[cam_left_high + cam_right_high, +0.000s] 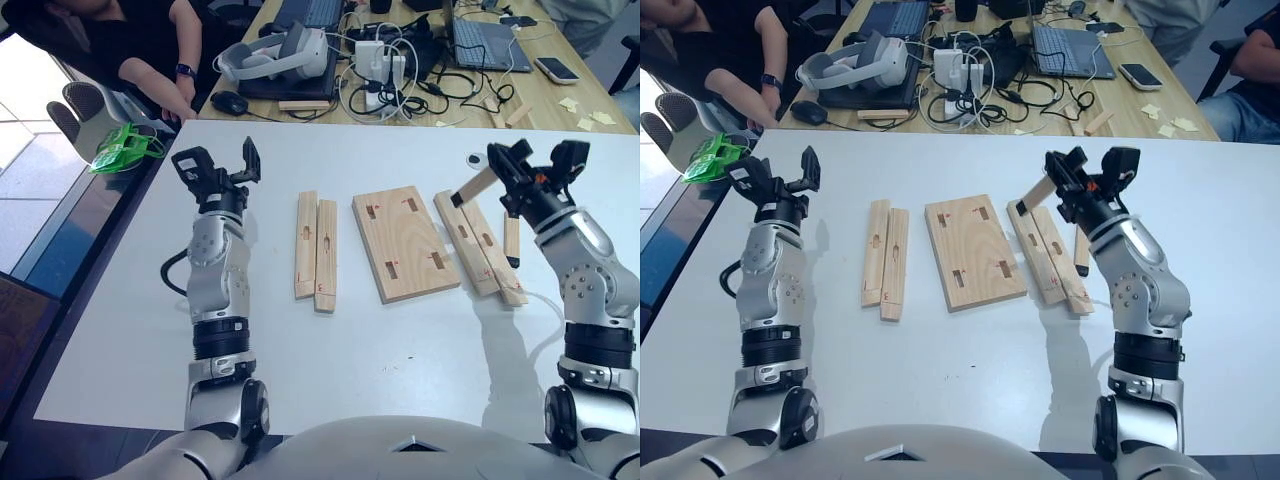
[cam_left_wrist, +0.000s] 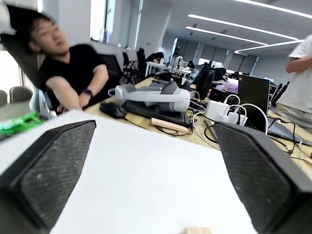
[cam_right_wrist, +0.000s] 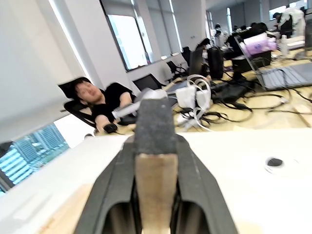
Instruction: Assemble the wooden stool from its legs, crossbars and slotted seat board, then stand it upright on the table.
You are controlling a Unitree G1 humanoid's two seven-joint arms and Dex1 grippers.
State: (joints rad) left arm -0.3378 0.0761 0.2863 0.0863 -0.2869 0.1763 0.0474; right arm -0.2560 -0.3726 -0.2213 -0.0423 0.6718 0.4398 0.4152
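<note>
Fingers [image 3: 114,195] of right gripper [image 1: 505,170] clenched on slim wooden crossbar [image 1: 475,185], dark-tipped, tilted above right pair of legs [image 1: 478,245]. Left gripper [image 1: 222,165] hovers over white desk [image 1: 350,360], left side; spread wide, released, pads [image 2: 53,175] black, grainy. Slotted seat board [image 1: 405,243]: pale, flat, rectangular, four slots, mid-desk. Second leg pair [image 1: 315,245] flat, side by side, left of board. Another crossbar [image 1: 512,240] lies just beside right legs.
</note>
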